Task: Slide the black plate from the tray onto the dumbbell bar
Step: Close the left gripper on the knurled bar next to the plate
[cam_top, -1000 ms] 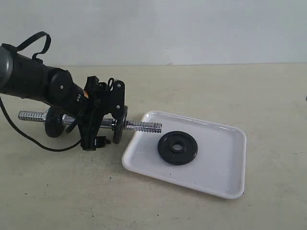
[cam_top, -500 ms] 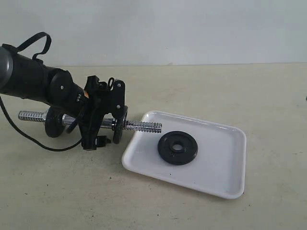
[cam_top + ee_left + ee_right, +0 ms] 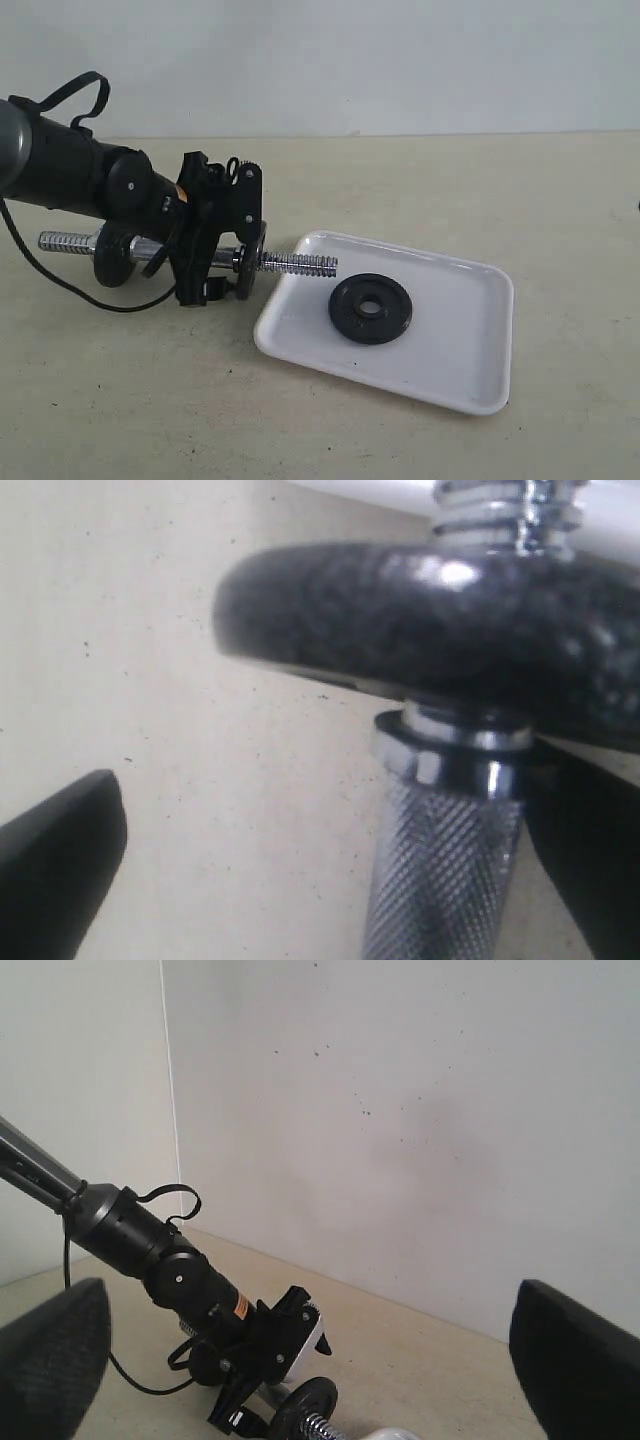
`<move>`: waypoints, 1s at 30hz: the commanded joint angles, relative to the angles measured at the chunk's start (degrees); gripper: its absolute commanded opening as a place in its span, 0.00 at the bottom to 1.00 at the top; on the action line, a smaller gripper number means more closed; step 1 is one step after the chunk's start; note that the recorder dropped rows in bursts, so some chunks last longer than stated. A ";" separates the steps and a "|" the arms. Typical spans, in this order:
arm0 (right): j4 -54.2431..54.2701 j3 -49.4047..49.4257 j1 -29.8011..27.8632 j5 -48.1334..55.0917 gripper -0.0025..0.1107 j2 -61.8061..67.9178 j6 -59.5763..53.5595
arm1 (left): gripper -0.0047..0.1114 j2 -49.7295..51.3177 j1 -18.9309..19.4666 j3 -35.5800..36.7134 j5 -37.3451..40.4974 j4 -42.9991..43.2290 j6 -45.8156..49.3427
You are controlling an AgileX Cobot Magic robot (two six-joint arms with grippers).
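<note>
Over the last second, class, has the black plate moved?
No. Against the tray, the black plate lies in the same spot as before.

I see right gripper (image 3: 315,1360) with fingers (image 3: 55,1355) spread wide, nothing between them. Table (image 3: 430,1360) beyond. Left arm (image 3: 150,1245), black, slants down to dumbbell bar (image 3: 318,1427). Black disc (image 3: 303,1403) sits on bar, threaded end poking past disc. Pale wall (image 3: 400,1110) behind, a few dark specks.
</note>
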 commanded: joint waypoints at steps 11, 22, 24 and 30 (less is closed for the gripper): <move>0.23 -0.13 -0.17 0.20 0.95 0.24 -0.15 | 0.99 0.15 -0.45 0.22 -0.91 -0.40 -2.34; 0.23 -0.13 -0.17 0.20 0.95 0.24 -0.15 | 0.99 0.15 -0.45 0.22 -1.03 -0.40 -5.18; 0.23 -0.13 -0.17 0.20 0.95 0.24 -0.15 | 0.99 0.15 -0.45 0.22 -1.03 -0.40 -5.18; 0.23 -0.13 -0.17 0.20 0.95 0.24 -0.26 | 0.99 0.15 -0.45 0.22 -1.03 -0.40 -5.18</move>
